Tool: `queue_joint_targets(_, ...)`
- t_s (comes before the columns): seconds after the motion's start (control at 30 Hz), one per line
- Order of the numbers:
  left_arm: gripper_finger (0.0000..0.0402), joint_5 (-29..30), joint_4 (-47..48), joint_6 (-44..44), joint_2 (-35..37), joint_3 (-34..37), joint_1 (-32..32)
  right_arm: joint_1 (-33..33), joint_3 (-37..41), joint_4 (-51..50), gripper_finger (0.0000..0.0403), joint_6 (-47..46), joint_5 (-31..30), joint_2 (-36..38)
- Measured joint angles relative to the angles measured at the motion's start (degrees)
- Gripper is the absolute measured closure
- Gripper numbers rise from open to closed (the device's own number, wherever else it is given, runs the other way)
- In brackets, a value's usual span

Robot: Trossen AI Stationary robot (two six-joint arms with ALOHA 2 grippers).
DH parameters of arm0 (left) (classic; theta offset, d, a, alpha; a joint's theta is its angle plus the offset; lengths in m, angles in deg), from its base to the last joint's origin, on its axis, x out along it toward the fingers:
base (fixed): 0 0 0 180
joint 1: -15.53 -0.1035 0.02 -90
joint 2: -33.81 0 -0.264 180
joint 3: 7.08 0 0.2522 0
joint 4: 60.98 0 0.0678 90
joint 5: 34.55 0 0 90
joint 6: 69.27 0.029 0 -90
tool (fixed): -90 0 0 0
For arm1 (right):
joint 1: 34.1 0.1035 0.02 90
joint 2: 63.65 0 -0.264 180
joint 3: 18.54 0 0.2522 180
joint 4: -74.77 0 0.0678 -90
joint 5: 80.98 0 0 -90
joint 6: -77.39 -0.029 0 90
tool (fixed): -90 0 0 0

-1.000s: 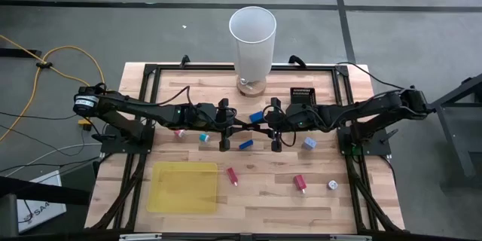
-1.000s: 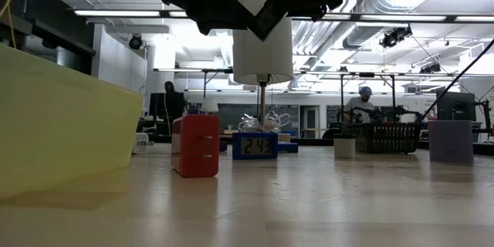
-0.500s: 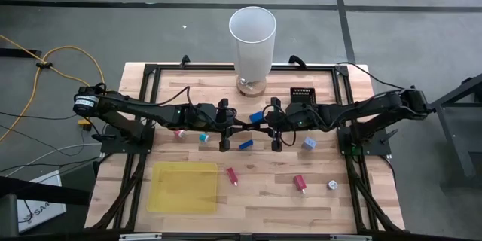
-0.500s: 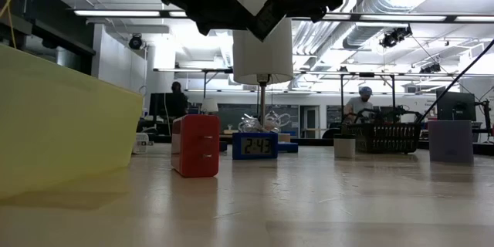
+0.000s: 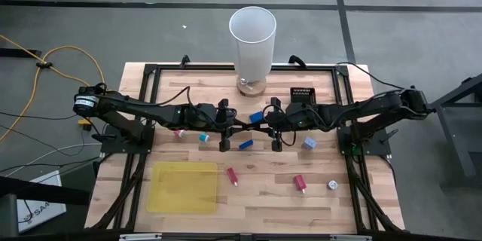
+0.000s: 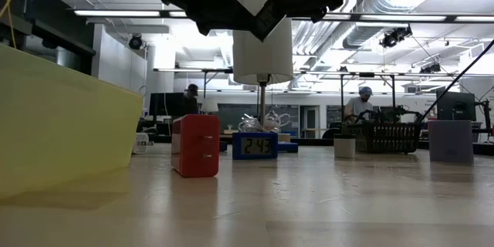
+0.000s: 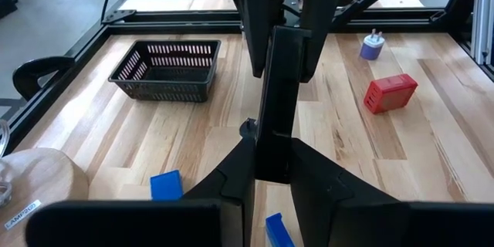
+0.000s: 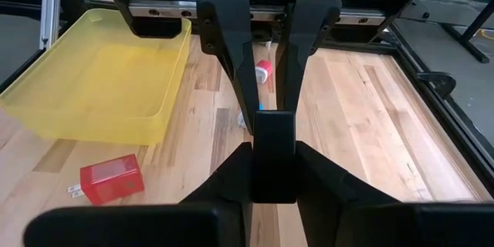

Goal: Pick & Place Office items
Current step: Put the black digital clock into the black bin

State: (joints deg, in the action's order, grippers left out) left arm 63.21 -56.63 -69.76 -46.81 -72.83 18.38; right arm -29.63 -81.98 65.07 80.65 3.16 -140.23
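Left gripper: I see my left gripper (image 5: 236, 126) over the middle of the worktop (image 5: 263, 196), its fingers pressed together on a dark flat piece (image 7: 274, 116) that comes from the other arm.
Right gripper: my right gripper (image 5: 256, 127) meets it tip to tip, fingers likewise pinched on a dark flat piece (image 8: 273, 154); from above I cannot tell the two pieces apart, and I cannot say what the piece is.
Height: both arms cross the top of the low view, clear of the surface.
Office items, centre: a blue block (image 5: 256, 115) lies just behind the meeting grippers and another blue block (image 5: 245, 144) just in front of them.
Office items, left: a pink piece (image 5: 179, 132) and a teal piece (image 5: 203, 137) sit under my left arm, near each other.
Office items, right: a pale lilac block (image 5: 309, 143) rests just in front of my right arm.
Office items, front: a red stick-shaped piece (image 5: 232, 175) lies just beside the yellow tray, a red block (image 5: 300, 183) sits farther right, and a whitish round piece (image 5: 331, 185) is near it.
Yellow tray: I see the yellow tray (image 5: 183, 187) flat at the front left of the worktop.
Black basket: a small black basket (image 5: 303, 94) stands at the back right.
White cylinder: the tall white cylinder (image 5: 252, 41) stands at the back centre on a round wooden base.
Low view: a red block (image 6: 195, 146) stands upright in front of a blue clock-like piece (image 6: 255, 145); people show far off in the room.
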Motion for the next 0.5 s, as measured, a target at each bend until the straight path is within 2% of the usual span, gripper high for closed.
queue_joint_targets(0.23,0.0314,-0.4,-0.1,3.3,0.0,0.0,0.2,0.0,0.0,-0.3,0.0340,0.0,0.4,0.0)
queue_joint_targets(0.5,0.0280,-0.1,-0.1,3.3,0.0,0.0,0.2,0.0,0.0,-0.8,0.0340,0.0,0.7,0.0)
